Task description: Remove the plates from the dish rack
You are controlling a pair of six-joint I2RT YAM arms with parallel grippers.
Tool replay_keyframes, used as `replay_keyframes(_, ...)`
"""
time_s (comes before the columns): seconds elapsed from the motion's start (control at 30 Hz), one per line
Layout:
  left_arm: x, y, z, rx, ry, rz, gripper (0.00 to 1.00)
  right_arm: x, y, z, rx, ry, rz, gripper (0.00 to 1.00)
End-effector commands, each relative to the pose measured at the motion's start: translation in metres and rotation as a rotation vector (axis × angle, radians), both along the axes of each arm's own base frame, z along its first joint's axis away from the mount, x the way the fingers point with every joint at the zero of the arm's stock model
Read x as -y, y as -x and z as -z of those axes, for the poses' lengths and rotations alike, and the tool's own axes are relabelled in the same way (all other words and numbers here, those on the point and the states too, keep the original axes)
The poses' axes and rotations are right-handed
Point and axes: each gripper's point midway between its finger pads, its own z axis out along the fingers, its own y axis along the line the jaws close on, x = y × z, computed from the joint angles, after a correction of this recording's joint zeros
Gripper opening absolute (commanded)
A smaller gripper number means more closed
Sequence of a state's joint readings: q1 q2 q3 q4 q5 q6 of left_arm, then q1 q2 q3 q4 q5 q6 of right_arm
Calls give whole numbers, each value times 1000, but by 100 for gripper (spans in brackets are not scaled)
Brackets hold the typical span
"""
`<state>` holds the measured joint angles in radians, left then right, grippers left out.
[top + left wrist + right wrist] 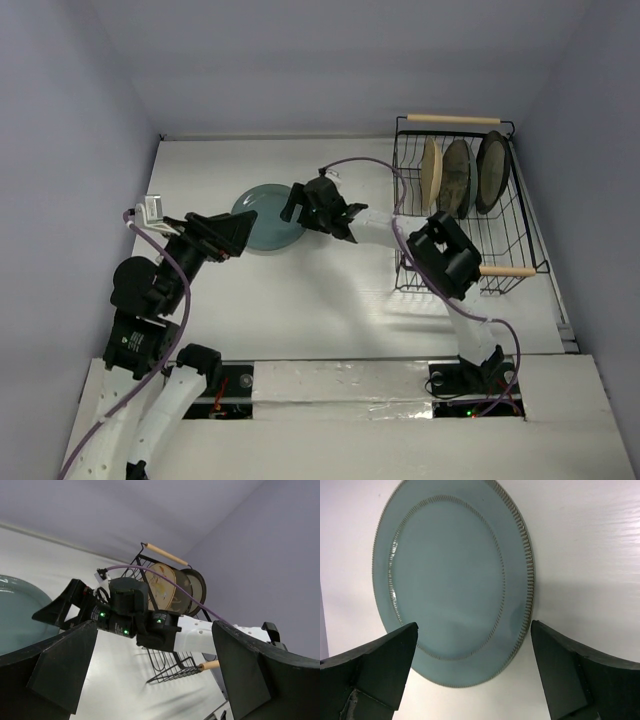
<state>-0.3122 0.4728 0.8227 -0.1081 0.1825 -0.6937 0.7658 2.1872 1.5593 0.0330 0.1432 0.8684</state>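
A teal plate (268,222) lies flat on the white table. My right gripper (294,204) hovers at its right rim, open and empty; in the right wrist view the teal plate (452,580) lies beyond the open right gripper (475,672). At the plate's left edge my left gripper (243,232) is also open, and in its own view the left gripper (155,680) holds nothing. The black wire dish rack (521,215) stands at the right with four upright plates: tan (430,170), grey-brown (457,178), teal-grey and dark-rimmed (492,172).
The right arm's wrist (130,611) crosses the left wrist view in front of the dish rack (172,672). The rack has wooden handles at its far end (455,119) and near end (510,271). Walls close in the table on the left, back and right.
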Motion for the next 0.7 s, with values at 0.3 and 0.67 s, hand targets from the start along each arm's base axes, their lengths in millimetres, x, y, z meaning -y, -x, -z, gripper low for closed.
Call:
replay_keyframes(0.3, -5, 7, -29, 95, 7, -15, 99, 54, 6, -130, 261, 105, 68, 90)
replay_keyframes(0.67, 1, 12, -31, 88, -20, 33, 99, 246, 19, -240, 407, 421, 419, 6)
